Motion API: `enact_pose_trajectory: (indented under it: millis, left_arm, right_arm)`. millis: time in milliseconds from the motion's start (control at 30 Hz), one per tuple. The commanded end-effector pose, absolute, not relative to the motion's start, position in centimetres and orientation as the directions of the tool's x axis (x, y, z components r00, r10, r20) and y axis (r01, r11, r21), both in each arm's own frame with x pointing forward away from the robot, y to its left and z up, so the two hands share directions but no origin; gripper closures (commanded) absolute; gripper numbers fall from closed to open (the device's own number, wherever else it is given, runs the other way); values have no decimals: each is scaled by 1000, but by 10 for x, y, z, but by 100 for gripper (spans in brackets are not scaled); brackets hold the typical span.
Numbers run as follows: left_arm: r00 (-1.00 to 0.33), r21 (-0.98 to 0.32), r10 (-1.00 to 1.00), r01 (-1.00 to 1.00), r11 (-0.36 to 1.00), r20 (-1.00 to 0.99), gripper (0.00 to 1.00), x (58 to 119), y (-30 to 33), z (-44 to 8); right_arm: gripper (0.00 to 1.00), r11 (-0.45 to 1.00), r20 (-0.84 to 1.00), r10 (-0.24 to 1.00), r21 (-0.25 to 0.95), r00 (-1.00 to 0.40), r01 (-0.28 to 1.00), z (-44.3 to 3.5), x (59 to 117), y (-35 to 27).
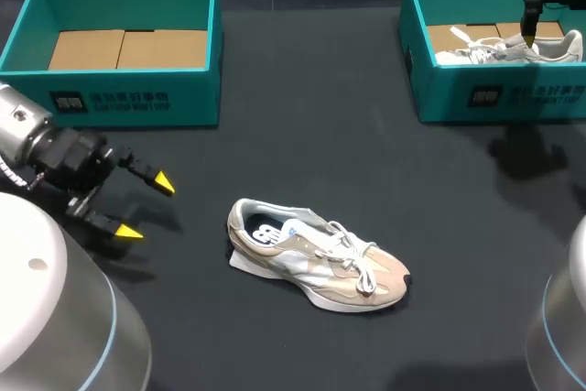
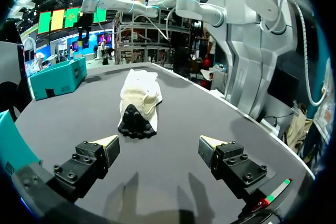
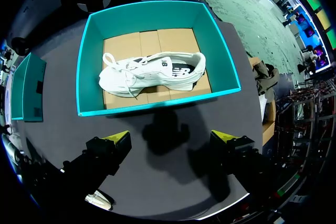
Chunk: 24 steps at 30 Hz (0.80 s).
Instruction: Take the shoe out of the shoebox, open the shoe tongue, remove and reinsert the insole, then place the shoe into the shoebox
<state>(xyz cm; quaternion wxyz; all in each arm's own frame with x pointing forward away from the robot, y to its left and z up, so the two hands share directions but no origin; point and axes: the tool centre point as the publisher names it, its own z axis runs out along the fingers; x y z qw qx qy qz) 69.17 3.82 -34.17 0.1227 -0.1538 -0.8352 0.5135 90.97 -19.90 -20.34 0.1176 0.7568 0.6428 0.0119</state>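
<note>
Beige laced sneaker (image 1: 316, 258) lies untouched ahead of the left gripper (image 1: 146, 207), jaws spread; the right gripper (image 3: 170, 140), likewise spread, faces a boxed white sneaker (image 3: 152, 72).

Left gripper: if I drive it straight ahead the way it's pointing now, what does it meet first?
Most likely the beige shoe, heel end first: it lies on the table straight ahead of the open left gripper, nothing between. Height is unclear, so the gripper might pass over it.
</note>
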Motion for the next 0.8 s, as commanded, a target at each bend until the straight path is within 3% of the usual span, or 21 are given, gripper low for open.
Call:
enact_pose_trajectory:
  millis: [33,400,800]
  left_arm:
    - [-948,-913,315,90,397,44,0,689,40,-352]
    - [-994,-966,90,-41,257,66,0,683,55,-374]
    - [-998,-973,14,-59,224,64,0,686,48,-384]
  right_arm:
    - [0,-146,-134,976,194,173,970,-204,909,-199]
    - [0,-146,-134,976,194,173,970,-204,909,-199]
    - [0,-146,-134,976,194,173,970,-204,909,-199]
